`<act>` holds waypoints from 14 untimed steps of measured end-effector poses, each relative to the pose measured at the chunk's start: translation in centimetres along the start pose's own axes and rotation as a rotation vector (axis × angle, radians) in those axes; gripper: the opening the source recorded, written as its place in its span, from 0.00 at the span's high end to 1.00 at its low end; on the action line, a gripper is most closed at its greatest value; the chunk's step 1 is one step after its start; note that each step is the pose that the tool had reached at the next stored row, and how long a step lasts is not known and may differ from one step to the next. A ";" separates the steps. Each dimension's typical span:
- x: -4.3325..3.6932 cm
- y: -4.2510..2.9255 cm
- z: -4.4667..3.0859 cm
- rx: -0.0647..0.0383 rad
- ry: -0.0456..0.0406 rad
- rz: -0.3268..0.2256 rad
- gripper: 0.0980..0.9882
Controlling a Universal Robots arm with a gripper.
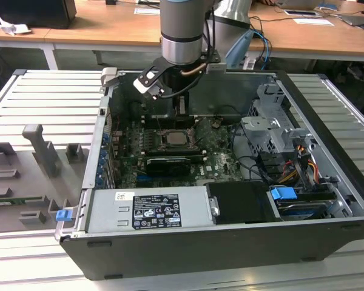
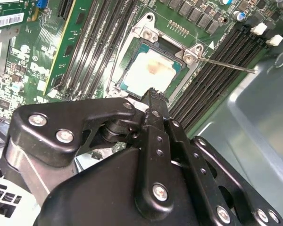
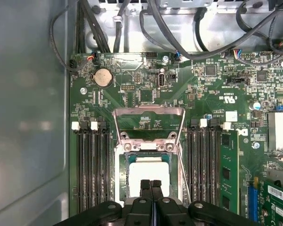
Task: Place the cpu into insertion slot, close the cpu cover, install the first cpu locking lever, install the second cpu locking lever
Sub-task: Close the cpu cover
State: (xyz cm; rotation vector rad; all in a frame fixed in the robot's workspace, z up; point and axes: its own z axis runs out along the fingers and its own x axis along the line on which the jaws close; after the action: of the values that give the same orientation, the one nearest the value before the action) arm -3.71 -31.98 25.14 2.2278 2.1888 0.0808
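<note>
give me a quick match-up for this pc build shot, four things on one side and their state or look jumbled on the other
Things:
1. cpu
2. cpu cover
3. end effector
4. coin battery

States:
a. swung open, lifted away from the socket
b. round and silver, on the green board
c. fingers together, tips at the cpu's edge
d. lying flat in the insertion slot

Pairs: 1-d, 2-a, 3-c, 4-b
</note>
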 end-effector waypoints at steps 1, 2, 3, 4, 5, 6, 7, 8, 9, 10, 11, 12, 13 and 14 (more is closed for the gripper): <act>0.00 0.01 -0.11 0.000 0.0000 0.000 0.99; 0.01 0.01 -0.19 0.000 0.0000 0.000 0.99; 0.01 0.01 -0.24 0.000 -0.0001 0.000 0.99; 0.01 0.01 -0.29 0.000 0.0000 0.000 0.99; 0.01 0.01 -0.33 0.000 0.0001 0.000 0.99; 0.01 0.02 -0.36 0.000 0.0000 0.000 0.99; 0.01 0.02 -0.38 0.000 0.0000 0.000 0.99; 0.01 0.02 -0.40 0.000 0.0000 0.000 0.99; 0.01 0.02 -0.44 0.000 -0.0001 0.000 0.99; 0.01 0.02 -0.46 0.000 -0.0001 0.000 0.99; 0.02 0.02 -0.47 0.000 0.0001 0.000 0.99; 0.02 0.02 -0.50 0.000 0.0000 0.000 0.99; 0.01 0.02 -0.53 0.000 0.0000 0.000 0.99; 0.02 0.02 -0.53 0.000 0.0000 0.000 0.99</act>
State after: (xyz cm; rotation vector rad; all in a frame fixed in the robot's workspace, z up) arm -3.72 -31.98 25.66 2.2278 2.1888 0.0808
